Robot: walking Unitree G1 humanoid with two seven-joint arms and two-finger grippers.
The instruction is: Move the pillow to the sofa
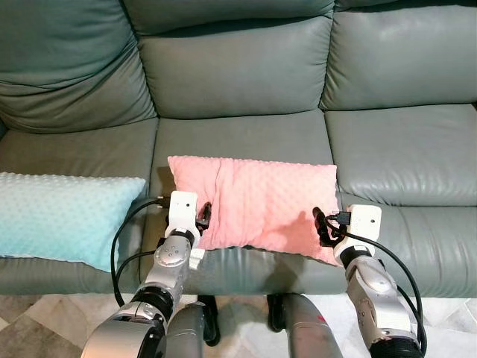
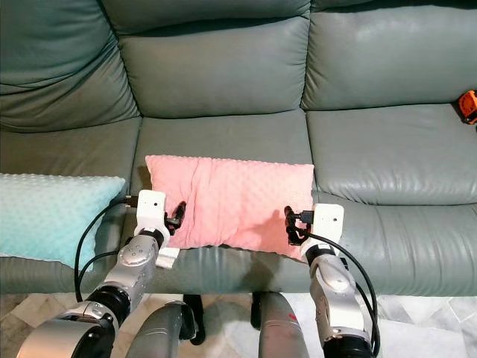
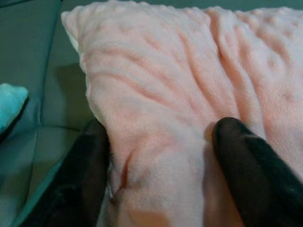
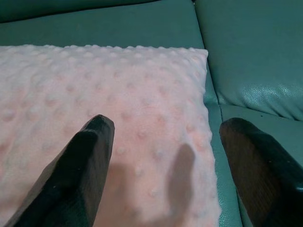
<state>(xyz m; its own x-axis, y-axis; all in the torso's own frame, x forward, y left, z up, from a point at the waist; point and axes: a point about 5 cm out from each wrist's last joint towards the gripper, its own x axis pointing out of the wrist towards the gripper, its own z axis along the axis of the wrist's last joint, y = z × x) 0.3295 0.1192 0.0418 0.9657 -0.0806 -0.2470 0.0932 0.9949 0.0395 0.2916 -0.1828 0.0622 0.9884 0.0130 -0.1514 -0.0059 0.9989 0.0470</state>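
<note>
Sofa [image 1: 238, 74] cushions grey-green; teal pillow [image 1: 63, 216] lies at far left on the seat. Pink pillow [image 1: 257, 201] rests flat on the middle seat near the front edge. I see the left gripper [image 3: 158, 165] pinching a fold at the pillow's left near corner. Right gripper [image 4: 165, 156] sits spread over the right near corner, fingers [image 4: 83, 165] apart, nothing clamped.

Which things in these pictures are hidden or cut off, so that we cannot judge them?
- Teal pillow: cut off by the left edge of both eye views.
- Orange object on the sofa: cut by the right eye view's edge; what it is cannot be told.
- Pink pillow: its underside is hidden by the pillow itself.
- Left gripper: its fingertips sink into pillow folds.
</note>
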